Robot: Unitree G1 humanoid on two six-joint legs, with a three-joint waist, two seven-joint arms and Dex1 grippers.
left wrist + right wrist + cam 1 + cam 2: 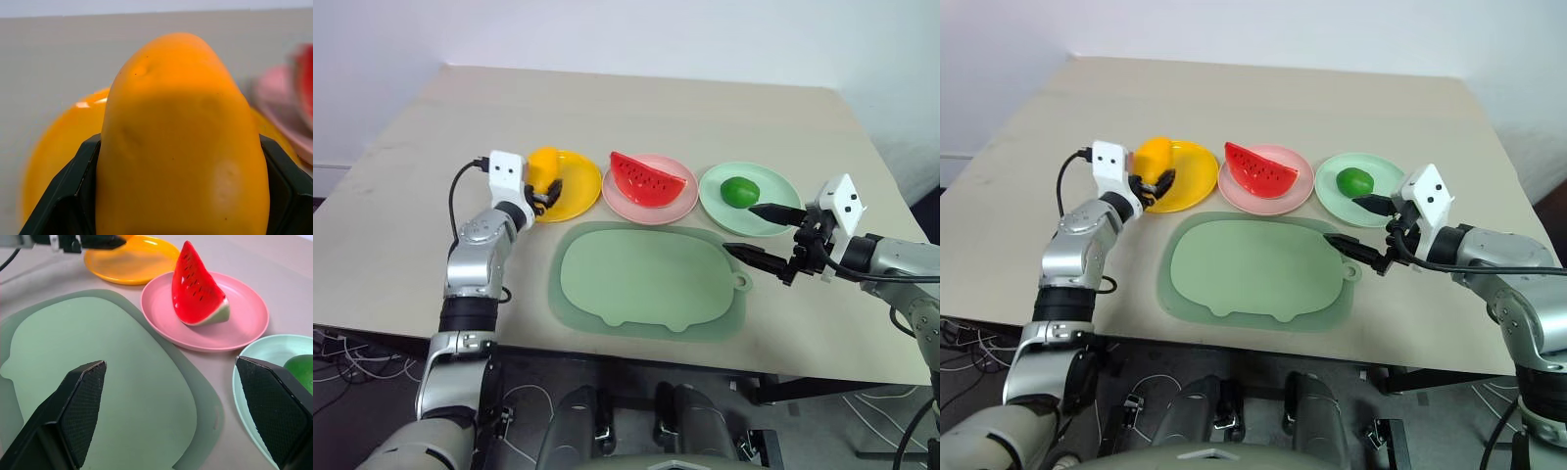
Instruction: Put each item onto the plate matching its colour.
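With watermelon wedge (pixel 651 181) and lime (pixel 739 190) plated, the left gripper (pixel 546 192) grips the mango (pixel 181 142) over the yellow-orange plate (pixel 576 191) (right gripper (pixel 762 233) gapes empty), so lowering and release seem next.

Three plates are sitting in a row across the table (pixel 401 196): the yellow plate (pixel 573 196) on the left, the pink plate (pixel 626 204) in the middle, the mint plate (pixel 773 211) on the right. The watermelon (pixel 649 180) is lying on the middle one and the lime (pixel 739 191) on the right one. The mango (pixel 542 163) is sitting at the left plate's far left edge, clamped in the left gripper (pixel 548 191). The tray (pixel 646 279) is lying just in front of the row. The right gripper (pixel 766 233) is hanging over the tray's right edge.
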